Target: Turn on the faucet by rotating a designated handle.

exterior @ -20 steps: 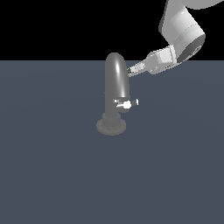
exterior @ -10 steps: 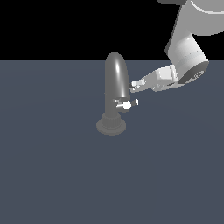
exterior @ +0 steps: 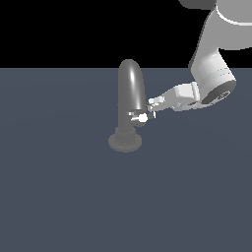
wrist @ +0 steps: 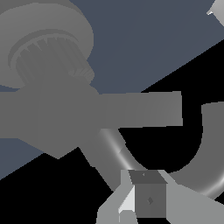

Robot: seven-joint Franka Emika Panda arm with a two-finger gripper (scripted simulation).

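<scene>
The faucet [exterior: 130, 93] is a glossy dark-grey pipe arched over at the top, rising from a round stepped base [exterior: 125, 143]. Its handle [exterior: 141, 117], a tiny silver-white lever with a knob, juts from the pipe low down toward the exterior view's right. My gripper [exterior: 151, 106] reaches in from that side, its tips close beside the pipe and just above the handle. The fingers look shut, with nothing between them. In the wrist view the faucet [wrist: 209, 153] curves close past my fingers [wrist: 146, 197], with the base [wrist: 43, 48] beyond. Contact with the handle cannot be told.
The faucet stands on a flat dark blue-grey floor [exterior: 64, 197] that runs to every edge of the exterior view but the top. My white arm [exterior: 211, 74] comes down from the upper right of the exterior view.
My gripper has come down from beside the top of the arch to just above the handle, staying close beside the pipe. The handle has not visibly turned.
</scene>
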